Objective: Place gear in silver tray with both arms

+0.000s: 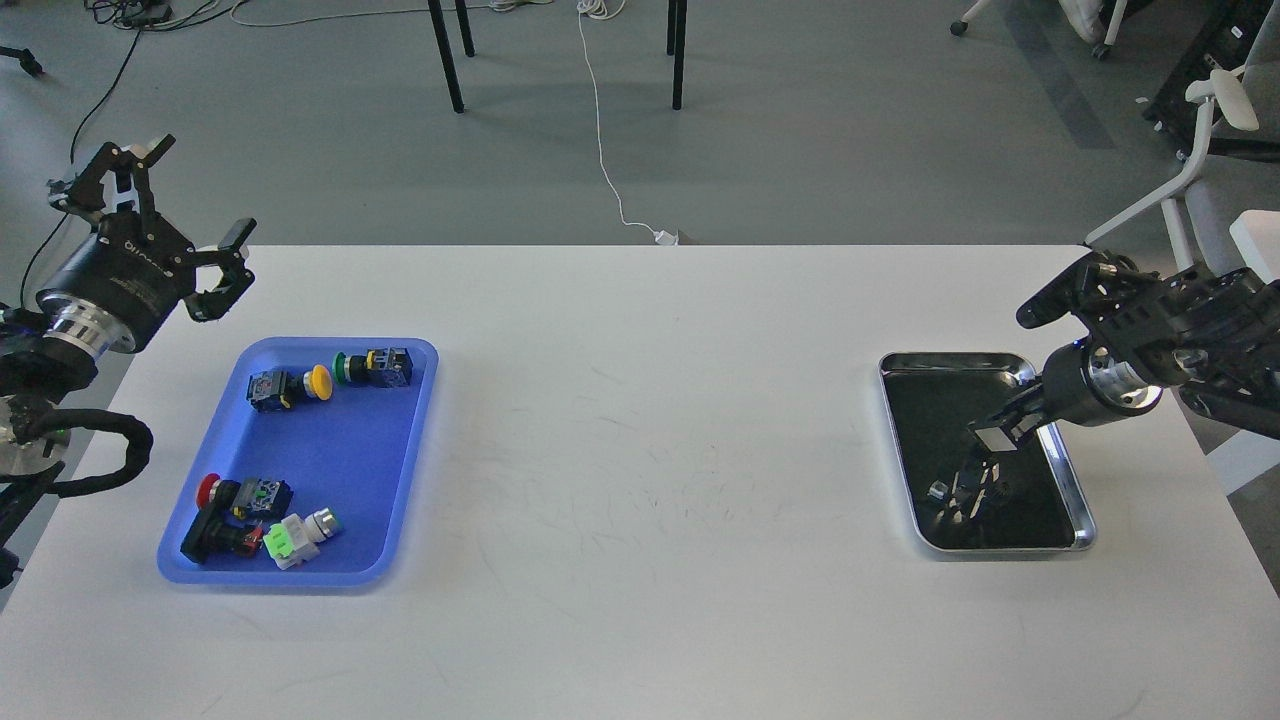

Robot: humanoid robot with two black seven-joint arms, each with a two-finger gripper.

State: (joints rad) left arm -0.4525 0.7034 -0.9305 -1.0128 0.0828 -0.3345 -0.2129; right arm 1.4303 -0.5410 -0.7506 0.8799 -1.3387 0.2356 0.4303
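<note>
At the far left, your left gripper [190, 205] sits above the table's [640, 420] left rear corner with its fingers [232, 240] spread wide, gripping nothing. Just right of it lies the blue tray [410, 400], containing five push-button switches: a yellow-capped one [290, 386], a green-capped one [374, 367], a red-capped one [245, 494], a black one [215, 535] and a white one [298, 536]. The table centre follows. At the right, the silver tray [1080, 520] rests flat near the table edge. Your right gripper [1000, 428] reaches over its dark bottom; its fingers are wide open and hold nothing.
</note>
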